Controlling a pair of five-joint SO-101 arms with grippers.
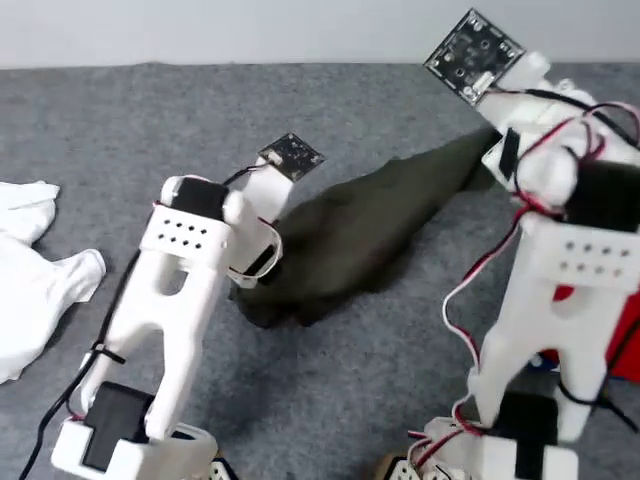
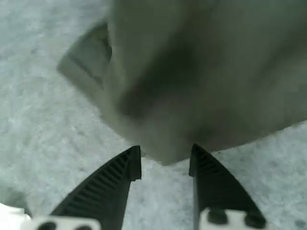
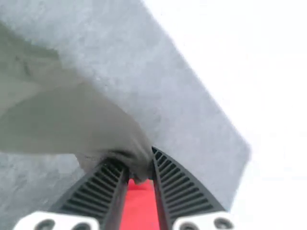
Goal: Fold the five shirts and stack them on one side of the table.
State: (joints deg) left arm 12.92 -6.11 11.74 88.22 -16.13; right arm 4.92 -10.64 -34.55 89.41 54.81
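The right end effector [image 3: 139,170] is pinching the dark green shirt [image 1: 350,235] by one edge; the left end effector [image 2: 164,160] is hanging open at the opposite edge, grey surface [image 1: 330,400] spreading around.

Left gripper [image 2: 163,160] sits low, fingers apart; right gripper [image 3: 140,167], higher, clamps the dark shirt [image 3: 62,120]

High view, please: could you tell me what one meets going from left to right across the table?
White shirt → left arm → dark green shirt → right arm.
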